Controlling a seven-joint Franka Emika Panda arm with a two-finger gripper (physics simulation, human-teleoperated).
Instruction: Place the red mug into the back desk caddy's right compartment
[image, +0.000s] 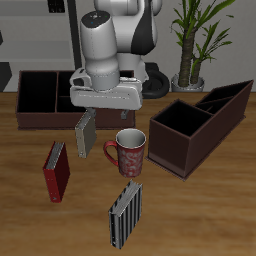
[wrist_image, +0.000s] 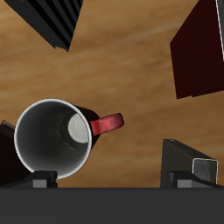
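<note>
The red mug (image: 129, 152) stands upright on the table, its handle toward the red book. In the wrist view the mug (wrist_image: 52, 140) shows its white inside and its red handle. My gripper (image: 104, 108) hangs above the table, a little farther back than the mug, open and empty. In the wrist view the gripper (wrist_image: 109, 182) has its jaws spread wide, and the mug is close to one of them. The back desk caddy (image: 40, 95) lies at the table's back. The hand hides its end nearest the arm, so I cannot make out the right compartment.
A second dark caddy (image: 200, 125) with slanted dividers stands beside the mug. A grey book (image: 87, 130) stands under the hand. A red book (image: 57, 170) and a striped book (image: 125, 212) stand nearer the front edge. A potted plant (image: 190, 50) stands at the back.
</note>
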